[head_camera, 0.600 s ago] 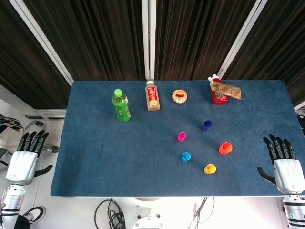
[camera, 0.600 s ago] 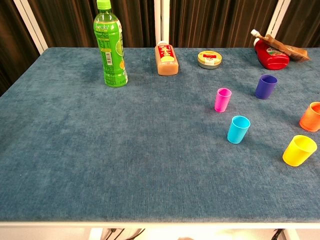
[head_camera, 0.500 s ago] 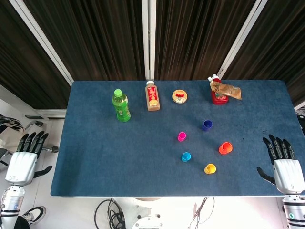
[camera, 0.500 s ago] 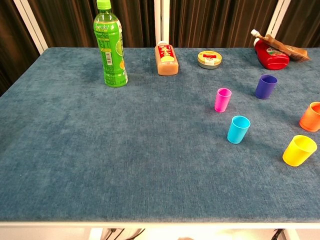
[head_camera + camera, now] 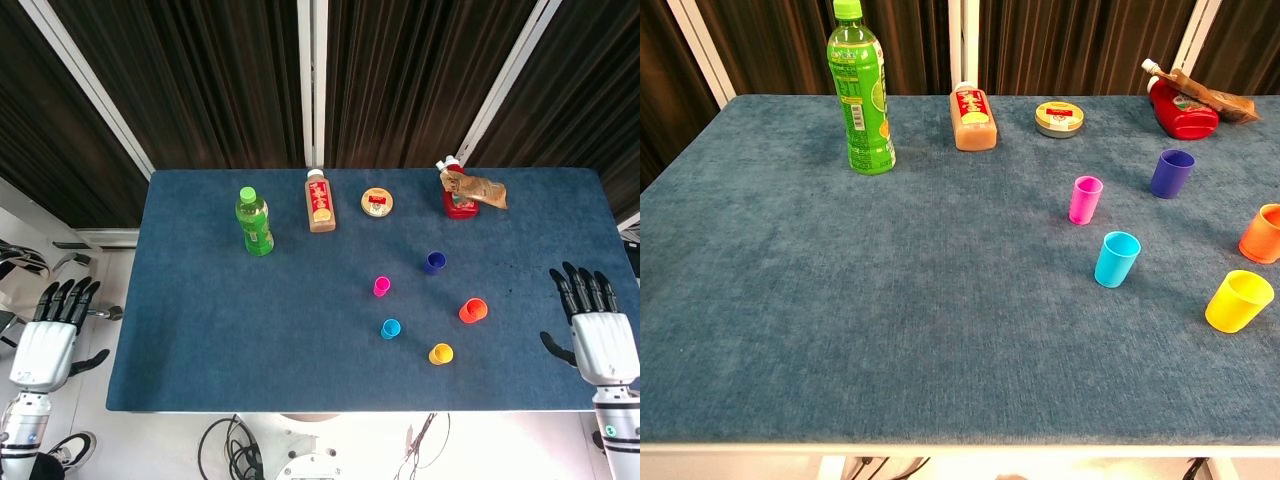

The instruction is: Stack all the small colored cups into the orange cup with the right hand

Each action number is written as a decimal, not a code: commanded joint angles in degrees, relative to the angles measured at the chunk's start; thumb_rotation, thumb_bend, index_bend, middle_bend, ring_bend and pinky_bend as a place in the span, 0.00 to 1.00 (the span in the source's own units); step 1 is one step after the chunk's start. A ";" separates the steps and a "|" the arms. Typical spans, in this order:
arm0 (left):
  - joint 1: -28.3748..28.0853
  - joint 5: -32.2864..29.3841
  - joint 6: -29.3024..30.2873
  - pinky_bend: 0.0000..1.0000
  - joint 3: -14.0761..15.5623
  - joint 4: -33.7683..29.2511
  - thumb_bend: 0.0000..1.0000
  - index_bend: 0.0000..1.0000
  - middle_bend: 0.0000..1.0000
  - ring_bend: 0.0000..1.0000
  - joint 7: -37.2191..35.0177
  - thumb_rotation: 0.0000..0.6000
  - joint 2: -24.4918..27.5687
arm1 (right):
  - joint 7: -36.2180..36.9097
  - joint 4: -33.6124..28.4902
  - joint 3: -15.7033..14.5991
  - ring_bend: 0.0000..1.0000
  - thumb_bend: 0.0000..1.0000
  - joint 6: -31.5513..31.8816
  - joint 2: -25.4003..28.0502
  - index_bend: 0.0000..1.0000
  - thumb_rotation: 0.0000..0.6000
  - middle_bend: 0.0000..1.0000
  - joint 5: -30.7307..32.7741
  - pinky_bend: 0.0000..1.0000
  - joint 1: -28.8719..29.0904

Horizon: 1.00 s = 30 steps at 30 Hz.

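Observation:
Several small cups stand apart and upright on the blue table: the orange cup point(image 5: 472, 310) point(image 5: 1263, 233), a yellow cup point(image 5: 440, 353) point(image 5: 1238, 300), a cyan cup point(image 5: 390, 328) point(image 5: 1116, 258), a pink cup point(image 5: 381, 286) point(image 5: 1085, 199) and a dark blue cup point(image 5: 434, 262) point(image 5: 1171, 172). My right hand point(image 5: 603, 335) hovers over the table's right front corner, fingers spread, holding nothing, right of the orange cup. My left hand point(image 5: 48, 340) hangs off the table's left side, fingers apart and empty. Neither hand shows in the chest view.
Along the far edge are a green bottle point(image 5: 254, 222) point(image 5: 861, 88), a brown drink bottle point(image 5: 320, 201) point(image 5: 973, 117), a round tin point(image 5: 377, 203) point(image 5: 1058, 118) and a red ketchup bottle point(image 5: 459, 190) point(image 5: 1180, 105) with a brown packet on it. Dark curtains hang behind.
My right hand has risen slightly toward the far side of the table. The left hand has drifted a little toward the near side. The cups have not moved.

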 commanded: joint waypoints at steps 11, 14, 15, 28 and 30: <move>0.18 0.75 0.65 0.00 0.19 -1.08 0.03 0.02 0.03 0.00 1.11 1.00 0.01 | -15.91 -3.74 8.74 0.00 0.13 -23.17 -0.25 0.00 1.00 0.00 17.10 0.00 18.35; 0.24 0.98 0.76 0.00 0.29 -1.68 0.03 0.02 0.03 0.00 1.47 1.00 0.20 | -19.91 -2.30 9.16 0.00 0.13 -26.63 -2.38 0.00 1.00 0.01 22.52 0.00 21.60; 0.27 1.05 0.73 0.00 0.38 -1.77 0.03 0.02 0.03 0.00 1.65 1.00 0.21 | -21.33 -1.71 9.19 0.00 0.13 -27.57 -3.31 0.00 1.00 0.01 24.62 0.00 22.71; 0.29 1.48 0.33 0.00 0.88 -1.84 0.03 0.02 0.03 0.00 1.92 1.00 0.28 | -30.68 7.87 7.50 0.00 0.15 -30.68 -14.34 0.00 1.00 0.06 37.88 0.00 31.50; 0.34 1.74 0.54 0.00 0.92 -2.12 0.03 0.02 0.03 0.00 2.00 1.00 0.39 | -30.90 10.15 7.00 0.00 0.15 -30.83 -16.29 0.00 1.00 0.08 38.32 0.00 32.40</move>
